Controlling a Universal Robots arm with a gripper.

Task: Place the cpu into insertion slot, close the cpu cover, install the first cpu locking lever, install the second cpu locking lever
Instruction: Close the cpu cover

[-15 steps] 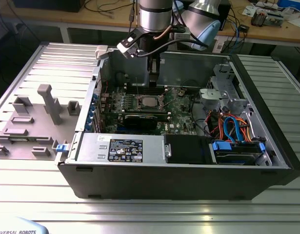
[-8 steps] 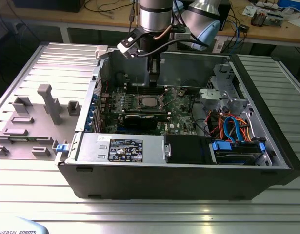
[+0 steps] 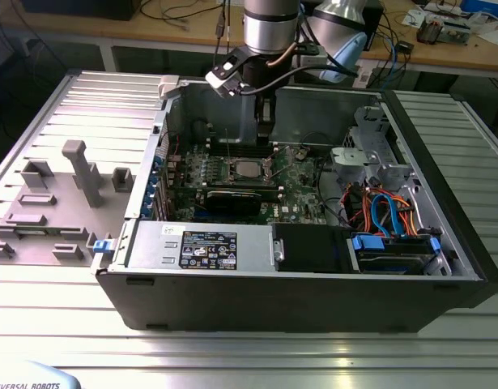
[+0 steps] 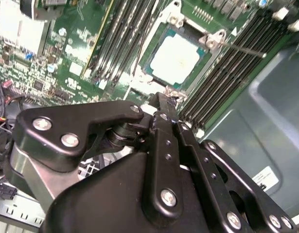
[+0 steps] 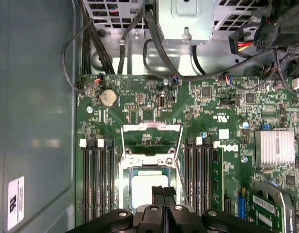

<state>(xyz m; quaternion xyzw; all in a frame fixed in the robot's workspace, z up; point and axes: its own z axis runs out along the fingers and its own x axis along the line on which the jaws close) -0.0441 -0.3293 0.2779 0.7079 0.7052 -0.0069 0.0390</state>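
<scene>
The cpu (image 5: 150, 180) lies with its pale metal top up in the insertion slot (image 5: 125, 180) on the green motherboard, also seen in the second wrist view as the cpu (image 4: 177, 57) and in the exterior view as the cpu (image 3: 247, 168). The cpu cover (image 5: 151, 127) looks tilted up and open on the far side of the socket from my fingers. A thin locking lever (image 4: 242, 49) sticks out beside the socket. My gripper (image 5: 163, 191) hovers just above the cpu's near edge, shut, with nothing visible between its fingers. It appears in the other views as gripper (image 4: 165, 99) and gripper (image 3: 265, 121).
Long memory slots (image 5: 98, 179) flank the socket on both sides. A black graphics card (image 3: 232, 198) lies below it in the exterior view. The case wall (image 5: 37, 121), power supply (image 3: 200, 243), cables (image 3: 378, 211) and a silver heatsink (image 5: 274, 147) surround the board.
</scene>
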